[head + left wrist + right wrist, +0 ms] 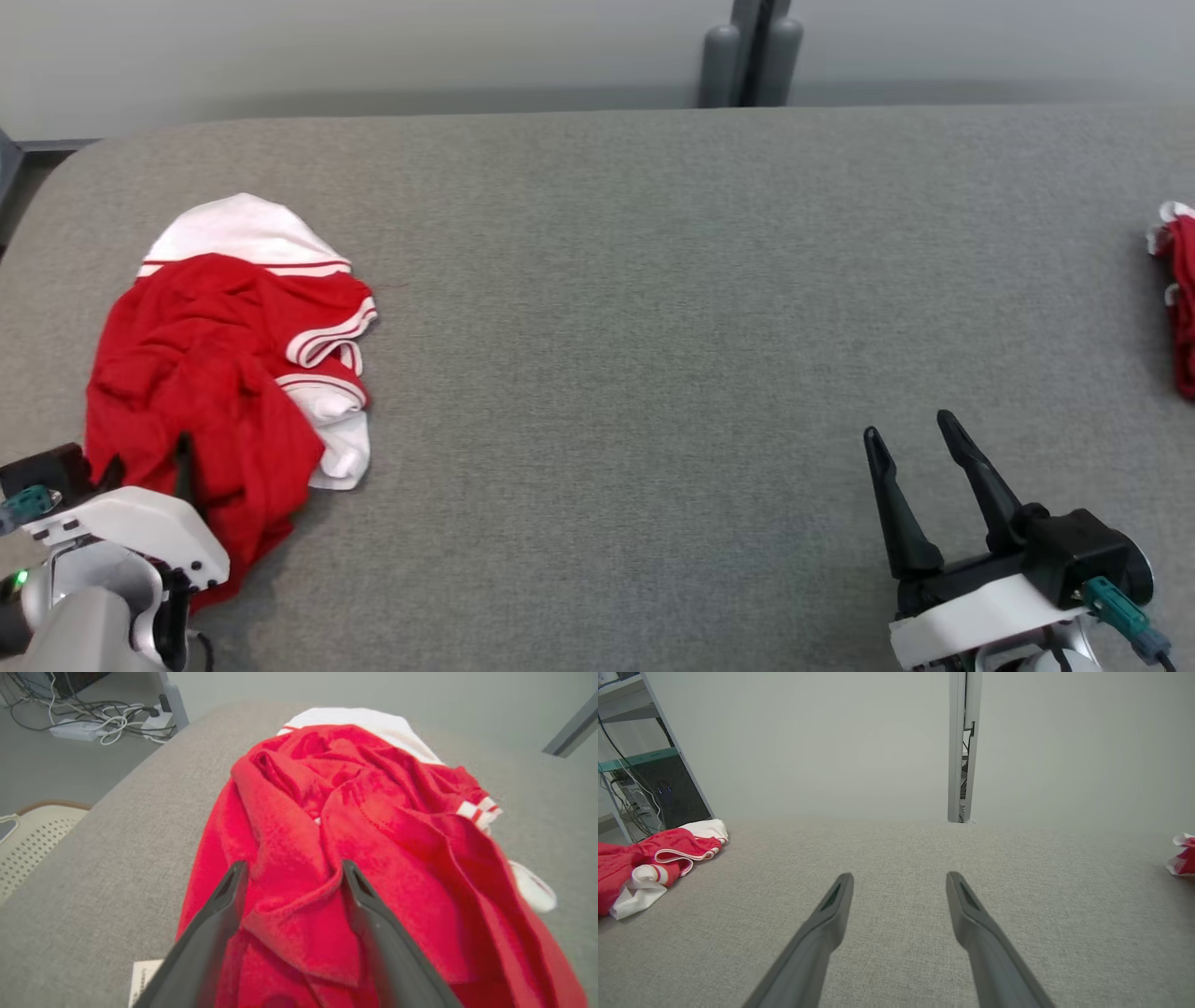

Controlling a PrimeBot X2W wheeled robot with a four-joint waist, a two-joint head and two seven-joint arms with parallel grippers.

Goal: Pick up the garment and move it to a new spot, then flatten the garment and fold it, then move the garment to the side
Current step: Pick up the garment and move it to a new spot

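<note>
The crumpled red garment with white striped trim (219, 373) lies in a heap at the left end of the grey fabric-covered table (653, 280), close to its rounded left corner. My left gripper (149, 467) is at the near edge of the heap, fingers spread wide with nothing clamped. The right gripper (910, 427) hovers over bare table well away on the right, its fingers equally apart and empty. My worry is the grasp: the cloth is bunched in several layers, so closing here could catch only the top fold and leave the rest trailing, or pinch too many layers and make flattening harder. With the heap this near the corner, a low drag could also pull it over the edge. A second red and white cloth (1178, 299) lies at the far right edge, and I must not mistake it for the one I'm working on. The left wrist view shows a raised ridge of fabric between the fingertips and a white paper slip (145, 975) by the left finger, both hidden from the head camera. The right wrist view gives the heap's low side profile
</note>
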